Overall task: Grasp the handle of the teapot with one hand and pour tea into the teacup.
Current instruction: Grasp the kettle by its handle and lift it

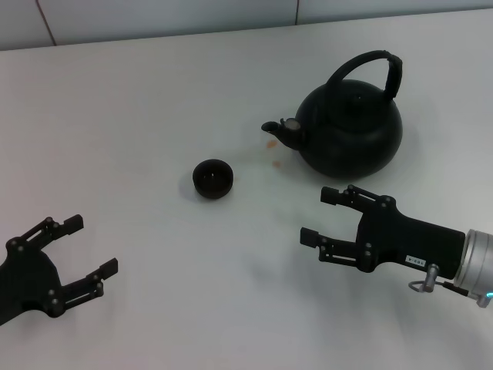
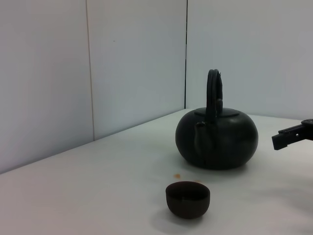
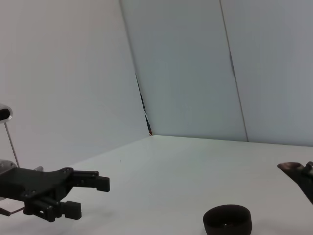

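Reaching with the empty, wide-open right gripper [image 1: 322, 216] risks nudging the round matte-black teapot [image 1: 350, 131] toward the table's far edge, missing its arched handle [image 1: 373, 65]; the left gripper [image 1: 88, 250], open, idles by the near-left corner.

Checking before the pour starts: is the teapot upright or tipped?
Upright: the teapot sits flat on the table, handle arching overhead, untouched by either pincer.

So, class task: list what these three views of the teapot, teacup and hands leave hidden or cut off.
- Tea level in the teapot: lid on, hidden in every view.
- Teacup contents: interior too dark in the head view.
- Right wrist view: only the spout shows; the edge cuts the rest.
- Left wrist view: the right hand is cut off, one fingertip visible.
- Left hand: arm cut by the head view's corner.
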Controlling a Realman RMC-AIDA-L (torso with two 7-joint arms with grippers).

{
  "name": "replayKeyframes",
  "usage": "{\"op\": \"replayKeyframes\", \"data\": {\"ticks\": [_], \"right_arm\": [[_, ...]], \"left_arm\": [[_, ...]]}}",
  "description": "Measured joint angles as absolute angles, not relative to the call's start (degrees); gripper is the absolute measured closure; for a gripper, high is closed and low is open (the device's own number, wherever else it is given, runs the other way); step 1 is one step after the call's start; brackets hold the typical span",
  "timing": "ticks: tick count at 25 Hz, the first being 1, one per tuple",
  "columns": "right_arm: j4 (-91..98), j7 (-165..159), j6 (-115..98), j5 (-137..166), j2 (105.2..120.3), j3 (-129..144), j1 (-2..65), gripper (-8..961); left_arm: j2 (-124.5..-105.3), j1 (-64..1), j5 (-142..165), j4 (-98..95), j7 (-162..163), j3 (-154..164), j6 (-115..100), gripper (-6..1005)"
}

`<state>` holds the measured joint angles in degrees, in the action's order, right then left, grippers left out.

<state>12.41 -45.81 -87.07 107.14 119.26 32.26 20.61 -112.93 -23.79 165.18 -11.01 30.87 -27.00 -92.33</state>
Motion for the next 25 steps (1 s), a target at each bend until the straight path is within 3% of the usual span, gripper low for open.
{"op": "replayKeyframes", "data": {"ticks": [9,25], "right_arm": [[8.6,-40.8,-88.0,105.7,119.50,30.6,20.4,120],[-12.4,-9.1,-88.0,92.1,119.69,4.7,13.9,120]], "left_arm": [[-113.42,-23.7,165.1,-10.9,30.8,-27.6,-92.2,140],[-113.56,-23.8,165.1,-11.1,31.4,-27.8,-92.2,139]]}}
